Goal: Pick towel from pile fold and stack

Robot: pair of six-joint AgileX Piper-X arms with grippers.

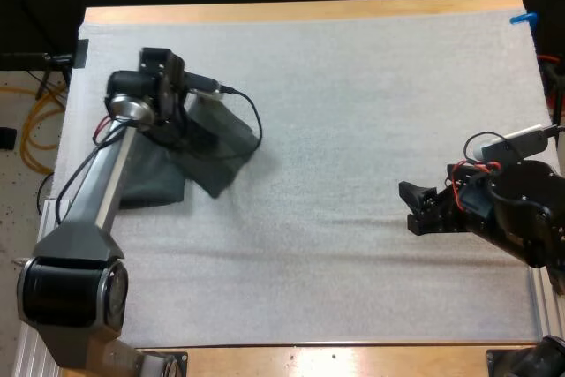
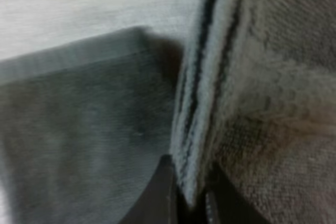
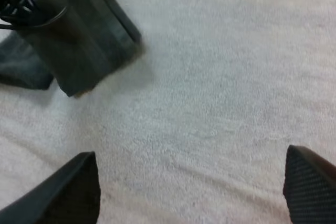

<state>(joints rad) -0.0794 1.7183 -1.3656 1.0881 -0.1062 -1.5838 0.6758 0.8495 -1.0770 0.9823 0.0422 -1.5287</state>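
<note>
A dark grey-green towel [image 1: 216,143] lies at the left of the white mat, partly lifted, with more dark cloth [image 1: 150,178] beside it under my left arm. My left gripper [image 1: 190,116] is over it. In the left wrist view its fingers [image 2: 163,192] press from both sides on the towel's hemmed edge [image 2: 197,103], which rises between them above a flat towel layer [image 2: 84,129]. My right gripper [image 1: 415,205] hovers open above bare mat at the right, its fingertips [image 3: 73,187] wide apart. The towel [image 3: 84,45] lies far ahead of it.
The white mat [image 1: 353,112] covers most of the wooden table [image 1: 291,11]. The left edge of the table is close to the towels. Bare mat stretches between the towel and my right gripper.
</note>
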